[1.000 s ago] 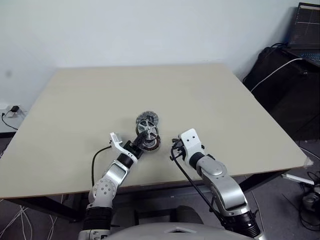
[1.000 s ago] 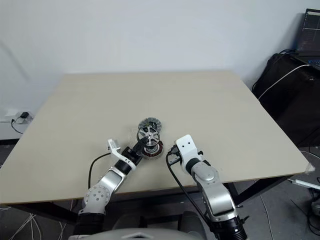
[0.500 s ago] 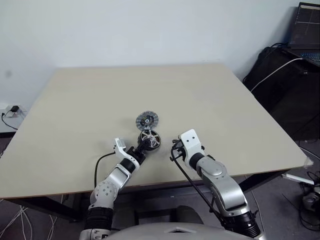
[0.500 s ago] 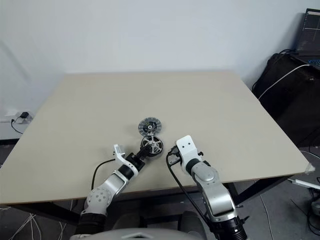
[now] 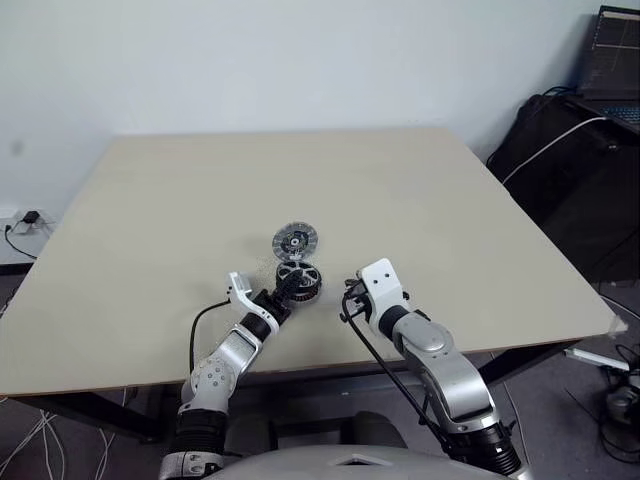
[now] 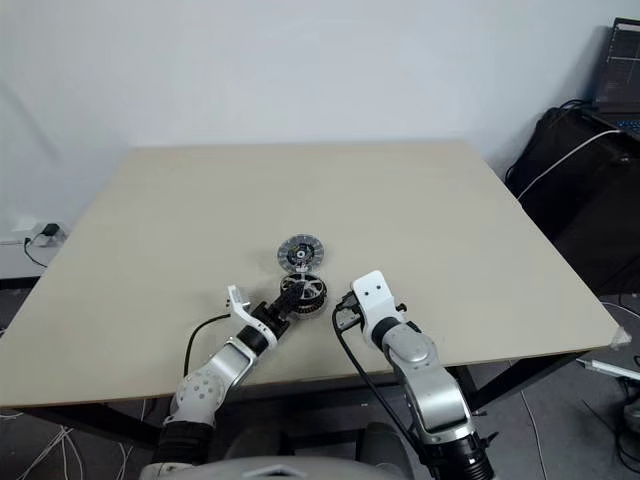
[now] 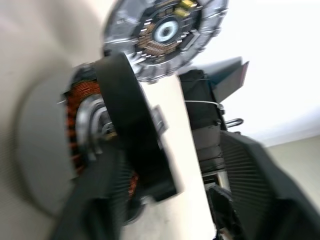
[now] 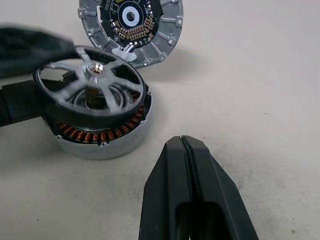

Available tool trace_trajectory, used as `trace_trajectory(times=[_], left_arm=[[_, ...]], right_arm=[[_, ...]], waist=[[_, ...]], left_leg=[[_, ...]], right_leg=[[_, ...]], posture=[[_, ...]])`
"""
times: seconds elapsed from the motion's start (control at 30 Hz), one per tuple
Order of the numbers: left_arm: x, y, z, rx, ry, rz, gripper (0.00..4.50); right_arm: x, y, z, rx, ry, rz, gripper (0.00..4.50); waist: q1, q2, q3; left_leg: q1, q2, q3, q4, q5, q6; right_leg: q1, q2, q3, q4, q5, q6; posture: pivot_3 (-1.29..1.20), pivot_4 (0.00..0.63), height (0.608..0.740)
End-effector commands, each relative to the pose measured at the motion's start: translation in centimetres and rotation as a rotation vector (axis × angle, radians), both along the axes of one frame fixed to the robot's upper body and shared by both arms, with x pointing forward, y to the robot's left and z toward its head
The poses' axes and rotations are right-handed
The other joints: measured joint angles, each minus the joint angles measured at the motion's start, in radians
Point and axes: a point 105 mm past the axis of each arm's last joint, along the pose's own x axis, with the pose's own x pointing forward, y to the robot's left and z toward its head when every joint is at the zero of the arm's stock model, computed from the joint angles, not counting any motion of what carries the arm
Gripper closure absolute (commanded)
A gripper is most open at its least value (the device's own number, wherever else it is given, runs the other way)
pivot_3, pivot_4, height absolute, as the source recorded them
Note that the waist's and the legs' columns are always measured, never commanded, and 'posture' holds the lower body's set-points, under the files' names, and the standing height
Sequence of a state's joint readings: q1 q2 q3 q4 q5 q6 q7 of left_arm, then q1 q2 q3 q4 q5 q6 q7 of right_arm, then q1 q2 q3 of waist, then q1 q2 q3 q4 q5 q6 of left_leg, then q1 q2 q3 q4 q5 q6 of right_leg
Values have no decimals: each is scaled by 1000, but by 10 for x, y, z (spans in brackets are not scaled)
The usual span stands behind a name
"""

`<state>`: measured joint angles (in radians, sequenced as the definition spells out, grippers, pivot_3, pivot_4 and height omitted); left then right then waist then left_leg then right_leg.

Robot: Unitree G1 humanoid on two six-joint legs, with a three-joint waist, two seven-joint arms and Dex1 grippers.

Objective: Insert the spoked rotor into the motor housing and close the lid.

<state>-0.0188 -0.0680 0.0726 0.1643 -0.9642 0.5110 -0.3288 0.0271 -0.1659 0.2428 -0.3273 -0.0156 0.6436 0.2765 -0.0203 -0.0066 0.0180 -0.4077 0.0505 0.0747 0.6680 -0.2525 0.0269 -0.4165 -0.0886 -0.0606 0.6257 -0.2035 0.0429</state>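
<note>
Seating looks incomplete: spoked rotor sits on top of the motor housing, hub over the housing's centre, but its rim rides above the copper windings and looks slightly tilted, so I'd judge it not fully dropped in.

Landmark = housing, near the front edge of the table.
- Lid lies flat just behind the housing, nearly touching it, inner side up.
- Left gripper is right at the housing's near-left side, one black finger across the rotor rim. How wide its fingers stand I can't read cleanly from the blurred wrist view; it is letting go of the rotor.
- Right gripper fully closed, holding nothing, parked just right of the housing, apart from it.

Risks:
- Left finger pulling away while hooked on the rim would drag the rotor off-axis or lift it back out.
- Rotor left cocked means the lid won't seat; pressing it down could jam the shaft.
- Housing is unclamped, and any side push slides it into the lid.
- Lid is flat and thin, so the pick could slip.
</note>
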Motion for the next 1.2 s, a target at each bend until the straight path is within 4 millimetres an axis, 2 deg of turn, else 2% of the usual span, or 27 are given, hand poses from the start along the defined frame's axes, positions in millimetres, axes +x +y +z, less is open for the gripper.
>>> trace_trajectory(times=[0.03,0.27,0.53,0.77,0.87,1.13,1.2], left_arm=[[4,-18,14,-79,-21,21,1169],[-5,-1,21,-9,-28,66,1169],[-15,8,22,98,-4,81,1169],[-23,24,33,328,-175,114,1169],[-30,29,29,444,-232,95,1755],[-44,40,15,719,-322,72,4459],[-47,42,13,807,-358,57,4487]], right_arm=[[3,1,15,15,-57,-5,4500],[4,2,15,21,-54,-5,4500],[5,7,14,27,-52,10,4500],[5,8,14,39,-46,10,4500],[5,9,14,43,-47,14,4500],[19,27,14,71,-23,36,4500],[23,35,14,82,-9,56,4500]], waist=[[-1,0,0],[-3,0,2],[0,-1,4],[-1,0,4],[-1,0,4],[-1,3,6],[-2,3,6]], left_leg=[[1,0,0,0,0,0],[1,0,0,-1,0,0],[-3,-1,0,-1,0,0],[-4,-1,2,-1,0,0],[-5,-1,2,-2,0,0],[-4,0,3,-2,0,0],[-5,1,4,-2,0,0]], right_leg=[[0,0,0,0,0,0],[0,-1,0,0,0,0],[-2,-1,0,0,0,0],[-6,-1,1,0,0,0],[-8,-1,1,0,0,0],[-8,-2,1,0,0,0],[-9,-2,1,0,0,0]], posture=[[0,0,740],[0,0,740],[0,0,740],[0,0,740],[0,0,740],[0,0,740],[0,0,740]])
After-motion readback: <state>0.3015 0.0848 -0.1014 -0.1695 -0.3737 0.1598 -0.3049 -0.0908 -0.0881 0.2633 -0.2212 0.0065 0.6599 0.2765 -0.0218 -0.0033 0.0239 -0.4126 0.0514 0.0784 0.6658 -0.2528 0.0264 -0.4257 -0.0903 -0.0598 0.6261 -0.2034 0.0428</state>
